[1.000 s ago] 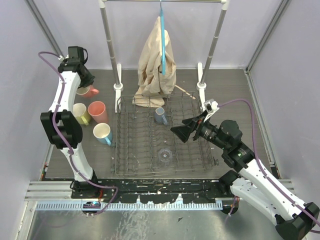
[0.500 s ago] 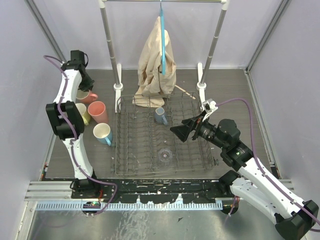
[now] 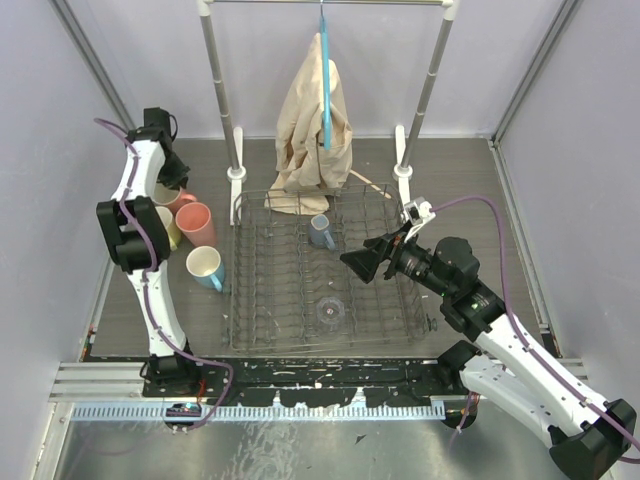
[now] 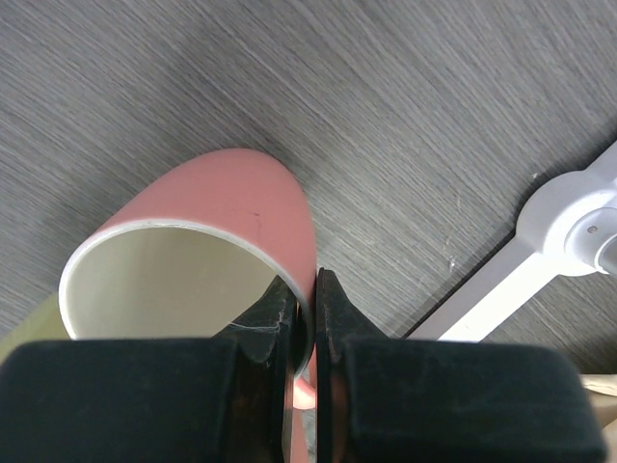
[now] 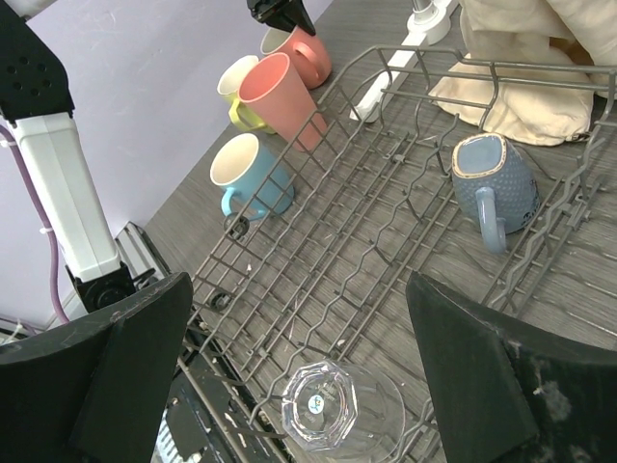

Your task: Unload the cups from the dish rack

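My left gripper [image 3: 166,186] is shut on the rim of a salmon-pink mug [image 4: 222,207], one finger inside and one outside, low over the table at the far left. Beside it stand a pale yellow mug [image 3: 162,228], a second salmon-pink mug [image 3: 196,224], and a light blue mug [image 3: 206,267]. The dark wire dish rack [image 3: 270,290] holds a grey-blue mug [image 3: 321,231] at the back and a clear glass [image 3: 330,312] at the front. My right gripper [image 3: 356,261] is open and empty above the rack's right side, with the glass [image 5: 342,410] below it.
A silver clothes rail with beige cloth [image 3: 312,120] stands behind the rack on white feet [image 3: 237,185], one of them close to the held mug [image 4: 578,217]. Purple walls close in on the left, right and back.
My left arm has swung its elbow up and back while the held pink mug shifted slightly nearer, beside the yellow mug. The right arm has barely moved.
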`<action>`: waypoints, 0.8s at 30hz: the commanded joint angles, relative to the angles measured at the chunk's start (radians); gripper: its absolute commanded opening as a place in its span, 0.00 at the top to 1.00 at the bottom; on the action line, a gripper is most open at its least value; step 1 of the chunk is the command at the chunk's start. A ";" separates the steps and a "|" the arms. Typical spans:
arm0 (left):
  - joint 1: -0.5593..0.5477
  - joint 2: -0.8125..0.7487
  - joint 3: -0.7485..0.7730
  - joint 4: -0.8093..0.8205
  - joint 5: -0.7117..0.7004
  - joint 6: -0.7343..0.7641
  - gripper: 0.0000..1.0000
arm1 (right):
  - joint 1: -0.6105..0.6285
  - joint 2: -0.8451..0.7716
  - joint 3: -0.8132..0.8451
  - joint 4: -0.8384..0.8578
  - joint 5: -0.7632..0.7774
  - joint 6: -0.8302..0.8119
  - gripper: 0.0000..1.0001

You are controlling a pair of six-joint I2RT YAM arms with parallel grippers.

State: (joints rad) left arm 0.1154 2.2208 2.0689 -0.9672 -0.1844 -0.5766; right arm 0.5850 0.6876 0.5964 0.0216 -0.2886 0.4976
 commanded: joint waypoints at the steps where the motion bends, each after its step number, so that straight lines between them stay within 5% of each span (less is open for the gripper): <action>1: 0.009 0.004 0.058 -0.018 0.014 0.011 1.00 | -0.007 0.000 0.015 0.052 0.010 -0.018 0.02; 14: 0.010 0.028 0.089 -0.046 0.038 0.014 0.71 | -0.011 0.007 0.010 0.055 0.008 -0.015 0.02; 21: 0.010 0.035 0.097 -0.056 0.051 0.021 0.61 | -0.011 0.009 0.011 0.058 0.002 -0.011 0.02; 24: 0.010 0.043 0.096 -0.056 0.058 0.023 0.65 | -0.013 0.006 0.008 0.058 0.002 -0.012 0.02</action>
State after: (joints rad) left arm 0.1200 2.2436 2.1357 -1.0084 -0.1368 -0.5701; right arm 0.5781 0.6949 0.5964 0.0219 -0.2890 0.4980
